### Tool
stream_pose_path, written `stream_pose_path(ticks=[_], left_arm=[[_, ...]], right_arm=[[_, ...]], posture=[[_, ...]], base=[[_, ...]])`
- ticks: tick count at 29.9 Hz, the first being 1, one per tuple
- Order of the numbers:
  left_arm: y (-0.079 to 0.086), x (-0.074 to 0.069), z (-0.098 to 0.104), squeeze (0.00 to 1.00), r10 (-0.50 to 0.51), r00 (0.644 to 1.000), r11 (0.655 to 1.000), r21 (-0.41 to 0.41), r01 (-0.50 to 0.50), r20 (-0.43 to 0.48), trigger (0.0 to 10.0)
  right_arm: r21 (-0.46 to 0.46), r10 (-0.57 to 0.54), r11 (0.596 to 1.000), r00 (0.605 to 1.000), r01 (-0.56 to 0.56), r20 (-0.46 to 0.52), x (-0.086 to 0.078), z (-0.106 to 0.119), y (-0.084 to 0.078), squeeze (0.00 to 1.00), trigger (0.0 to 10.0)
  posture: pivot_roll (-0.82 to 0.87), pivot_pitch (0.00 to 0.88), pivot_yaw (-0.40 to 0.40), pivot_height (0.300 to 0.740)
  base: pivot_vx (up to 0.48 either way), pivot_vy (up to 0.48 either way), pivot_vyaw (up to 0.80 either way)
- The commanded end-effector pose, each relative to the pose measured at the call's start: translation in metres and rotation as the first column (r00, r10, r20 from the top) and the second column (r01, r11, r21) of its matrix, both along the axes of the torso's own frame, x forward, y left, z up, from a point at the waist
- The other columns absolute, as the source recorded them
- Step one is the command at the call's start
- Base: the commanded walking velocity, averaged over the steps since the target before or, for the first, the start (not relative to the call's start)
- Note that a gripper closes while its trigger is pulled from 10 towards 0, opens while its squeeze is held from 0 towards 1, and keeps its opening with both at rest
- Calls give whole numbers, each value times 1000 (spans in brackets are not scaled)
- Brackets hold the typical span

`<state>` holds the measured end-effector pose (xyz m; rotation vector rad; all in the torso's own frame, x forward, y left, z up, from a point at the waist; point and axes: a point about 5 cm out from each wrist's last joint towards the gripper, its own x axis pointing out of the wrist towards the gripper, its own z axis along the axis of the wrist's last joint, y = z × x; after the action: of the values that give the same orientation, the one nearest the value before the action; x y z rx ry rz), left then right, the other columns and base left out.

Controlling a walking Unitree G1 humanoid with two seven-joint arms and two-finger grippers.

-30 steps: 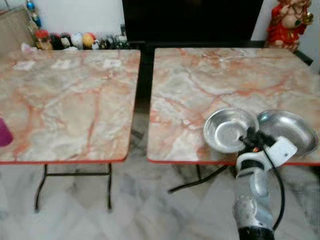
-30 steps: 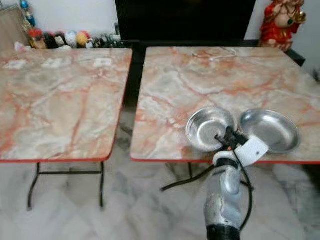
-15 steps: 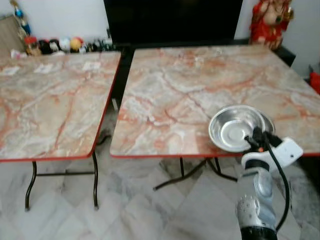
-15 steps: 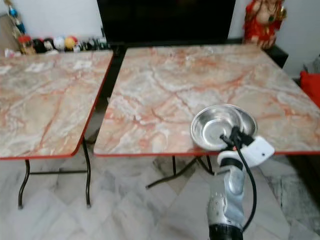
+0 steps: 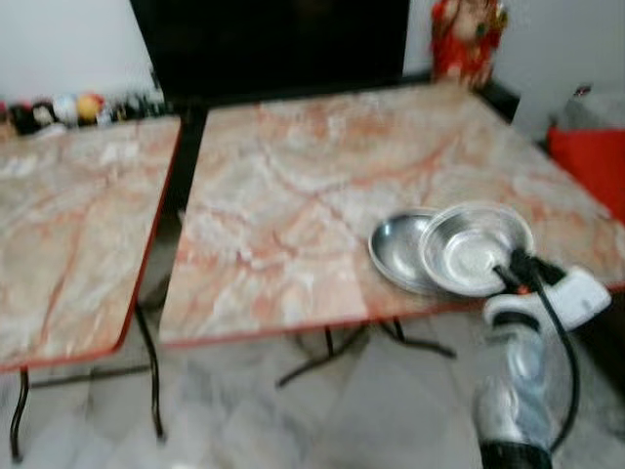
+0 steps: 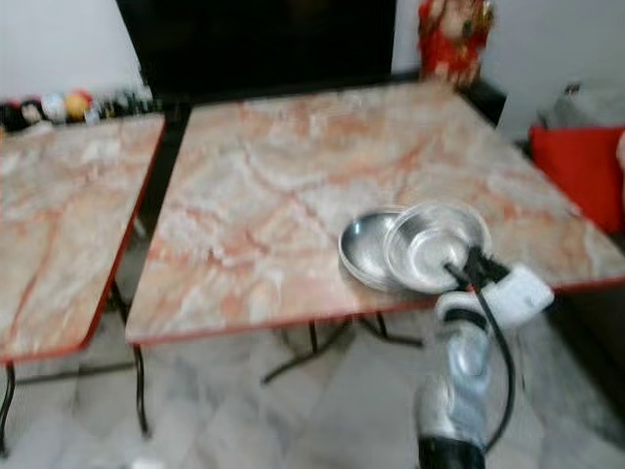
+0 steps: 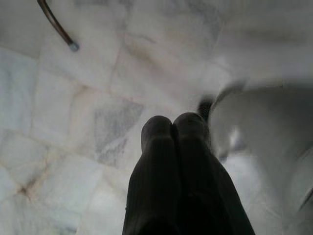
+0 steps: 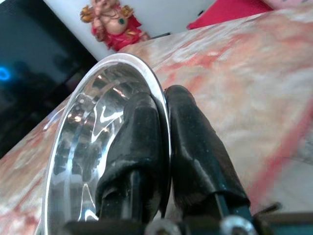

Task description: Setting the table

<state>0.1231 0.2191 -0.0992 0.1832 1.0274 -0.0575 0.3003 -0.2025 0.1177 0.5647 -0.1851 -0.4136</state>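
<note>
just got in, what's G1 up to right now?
Setting the table. The right gripper is shut on the rim of a steel bowl, one finger inside and one outside, holding it over the near edge of the marble table and partly over a second steel bowl resting there. The left gripper hangs idle above the floor, fingers together.
</note>
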Motion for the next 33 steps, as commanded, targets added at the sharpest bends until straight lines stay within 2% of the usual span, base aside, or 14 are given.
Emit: stream_pose_path(ticks=[1, 8, 12, 17, 20, 22, 28, 33], left_arm=[[8, -8, -1, 0, 16, 1000, 1000, 21, -15, -24, 10000], [9, -8, -1, 0, 13, 1000, 999, 30, -12, -24, 10000], [9, -7, -1, 0, 10, 1000, 999, 32, -9, -21, 10000], [11, -9, -1, 0, 9, 1000, 999, 40, -8, -23, 10000], [11, -9, -1, 0, 5, 1000, 999, 40, -4, -26, 10000], [11, -9, -1, 0, 1, 1000, 999, 40, 0, -29, 10000], [11, -9, -1, 0, -4, 999, 999, 40, 5, -32, 10000], [11, -9, -1, 0, -10, 999, 999, 44, 11, -34, 10000]], right_arm=[[4, 46, 999, 999, -46, 26, 6, 6, 14, 0, 10000], [-3, 92, 996, 994, -92, 55, 8, 11, 20, 0, 10000], [44, 76, 996, 995, -79, 69, 2, 15, 23, 0, 10000], [43, 117, 992, 990, -120, 75, -11, 23, 36, 0, 10000], [95, 121, 987, 990, -127, 66, -17, 21, 41, 0, 10000], [173, 106, 979, 993, -112, 44, -19, 17, 42, 0, 10000], [233, 69, 971, 997, -58, -39, -20, 8, 40, 0, 10000], [280, 106, 957, 989, -74, -101, -19, -5, 42, 0, 10000]], posture=[[31, 0, 35, 740], [24, 0, 41, 740], [32, 0, 38, 740], [23, 0, 38, 740], [15, 0, 42, 740], [12, 0, 44, 740], [15, 0, 43, 740], [18, 0, 43, 740]], base=[[0, 0, 0], [0, 0, 0], [0, 0, 0], [0, 0, 0], [0, 0, 0], [0, 0, 0], [0, 0, 0], [0, 0, 0]])
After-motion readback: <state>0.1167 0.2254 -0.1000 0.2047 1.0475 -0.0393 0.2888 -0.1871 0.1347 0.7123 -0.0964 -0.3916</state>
